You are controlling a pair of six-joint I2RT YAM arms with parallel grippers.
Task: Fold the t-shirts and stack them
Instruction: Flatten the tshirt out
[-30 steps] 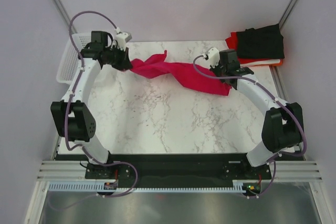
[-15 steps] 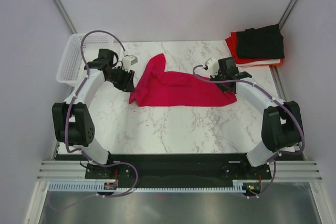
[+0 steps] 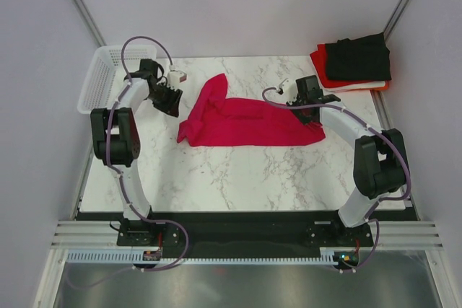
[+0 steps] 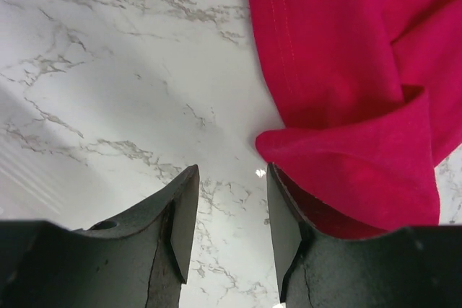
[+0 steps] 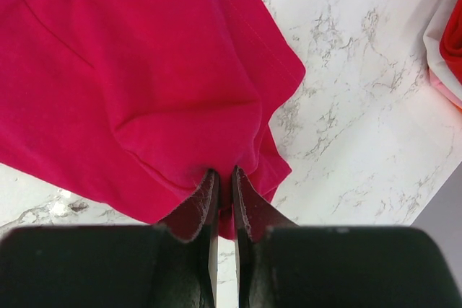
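A crimson t-shirt (image 3: 245,122) is pictured rumpled across the marble table (image 3: 238,171), with the folded stack (image 3: 355,63) set at 2 o'clock.
The right gripper (image 5: 224,178) is clamped on a bunched edge at the shirt's 3 o'clock end. The left gripper (image 4: 232,178) is seen parted and empty at its 9 o'clock end. The cloth is judged light and limp, so it is best taken by hems or corners.

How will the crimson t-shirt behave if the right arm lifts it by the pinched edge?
Probably floppy: the crimson t-shirt lies creased and bunched on the table. Likely to drape and trail from the right jaws' pinch. Seemingly light, being thin cloth.
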